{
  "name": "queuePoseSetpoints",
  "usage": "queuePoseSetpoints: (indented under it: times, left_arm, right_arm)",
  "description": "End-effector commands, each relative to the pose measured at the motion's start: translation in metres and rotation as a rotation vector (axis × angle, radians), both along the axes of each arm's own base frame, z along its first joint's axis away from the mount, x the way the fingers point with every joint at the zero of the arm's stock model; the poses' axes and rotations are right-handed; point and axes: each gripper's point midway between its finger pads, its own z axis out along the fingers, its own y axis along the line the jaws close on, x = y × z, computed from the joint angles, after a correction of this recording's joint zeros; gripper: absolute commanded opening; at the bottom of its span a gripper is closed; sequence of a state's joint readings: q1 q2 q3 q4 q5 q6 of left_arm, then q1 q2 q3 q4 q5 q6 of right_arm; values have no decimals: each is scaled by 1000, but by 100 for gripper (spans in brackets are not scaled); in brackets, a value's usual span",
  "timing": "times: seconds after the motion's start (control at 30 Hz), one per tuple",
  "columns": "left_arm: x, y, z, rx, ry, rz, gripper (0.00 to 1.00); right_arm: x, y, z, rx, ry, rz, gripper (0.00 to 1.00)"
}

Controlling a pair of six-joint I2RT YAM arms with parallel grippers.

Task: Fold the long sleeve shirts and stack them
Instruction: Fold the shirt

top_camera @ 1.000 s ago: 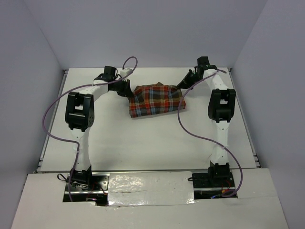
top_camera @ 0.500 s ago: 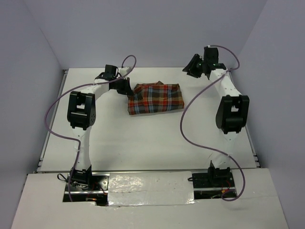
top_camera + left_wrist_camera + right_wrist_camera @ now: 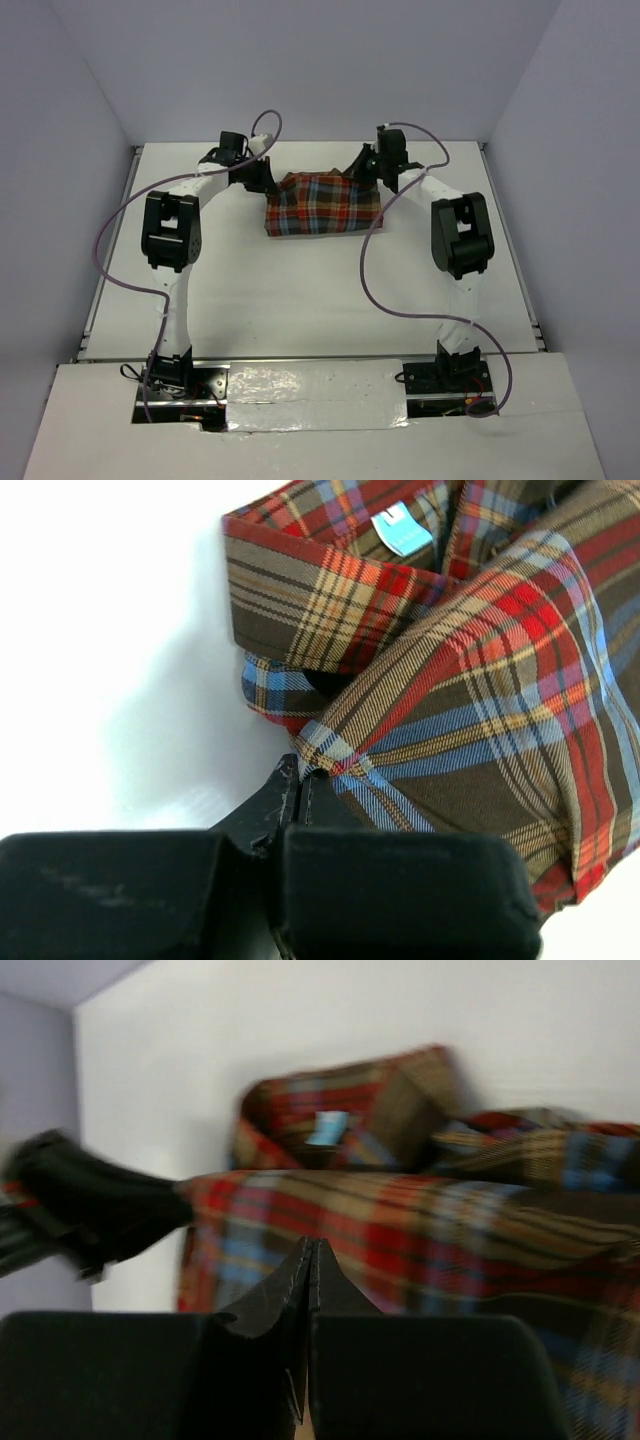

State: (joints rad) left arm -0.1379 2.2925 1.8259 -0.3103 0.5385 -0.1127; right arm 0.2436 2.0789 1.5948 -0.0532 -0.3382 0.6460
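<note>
Far across the table (image 3: 300, 290), left claw (image 3: 297, 780) pinches the plaid shirt (image 3: 480, 710); right claw (image 3: 308, 1260) hangs closed, empty.

Shirt (image 3: 325, 205) was woven plaid cloth, matt and soft, its weave plain to see in the left wrist view. Label (image 3: 403, 528) was smooth pale-blue fabric with a faint sheen. Table (image 3: 300, 290) was white, smooth, and matt to slightly satin. Left gripper (image 3: 300, 777) and right gripper (image 3: 310, 1252) were black, matt and plastic-looking. Arms (image 3: 175, 300) had smooth white casings and black matt joint housings. Cables (image 3: 97, 250) had smooth purple sheathing. Tape (image 3: 320, 385) on the near board was glossy and wrinkled.
</note>
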Motion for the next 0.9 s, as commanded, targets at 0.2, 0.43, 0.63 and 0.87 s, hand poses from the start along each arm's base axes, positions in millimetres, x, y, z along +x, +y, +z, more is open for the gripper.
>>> queuePoseSetpoints:
  times: [0.2, 0.43, 0.63, 0.87]
  left_arm:
    - [35, 9, -6, 28, -6, 154, 11]
    - [65, 37, 13, 105, -75, 297, 52]
    - [99, 42, 102, 53, -262, 340, 63]
    - [38, -31, 144, 1, -249, 85, 52]
  right_arm:
    - [47, -10, -54, 70, 36, -176, 0]
    - [65, -15, -54, 94, 20, -231, 0]
    - [72, -11, -38, 116, -10, -213, 0]
    - [75, -11, -19, 83, -41, -193, 0]
